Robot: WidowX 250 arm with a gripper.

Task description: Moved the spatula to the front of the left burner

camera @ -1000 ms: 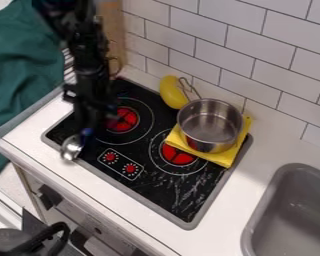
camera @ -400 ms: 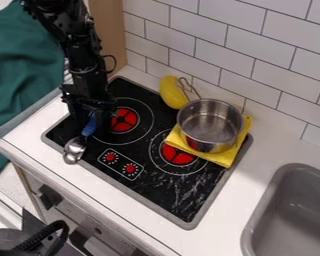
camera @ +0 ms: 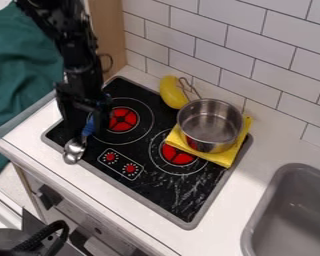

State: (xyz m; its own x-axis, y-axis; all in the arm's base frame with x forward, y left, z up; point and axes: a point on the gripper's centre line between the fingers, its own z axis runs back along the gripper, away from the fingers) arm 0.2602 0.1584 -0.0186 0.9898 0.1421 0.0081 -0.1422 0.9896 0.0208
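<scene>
The gripper (camera: 86, 119) is over the left part of the stove, just left of the left burner (camera: 124, 119). Its two fingers stand apart, open, above the upper end of the spatula's blue handle. The spatula (camera: 88, 127) rests at the stove's front left, in front and to the left of the red burner centre. Its shiny metal head (camera: 74, 150) lies across the stove's front rim. The top end of the handle is hidden behind the gripper.
A metal pot (camera: 210, 125) stands on a folded yellow cloth (camera: 221, 158) over the right burner (camera: 178, 154). Behind them, a yellow object (camera: 171, 93) lies near the tiled wall. A grey sink (camera: 289, 212) is at the right.
The gripper has barely moved. The spatula shifted a little at first, then kept still over the last half second.
</scene>
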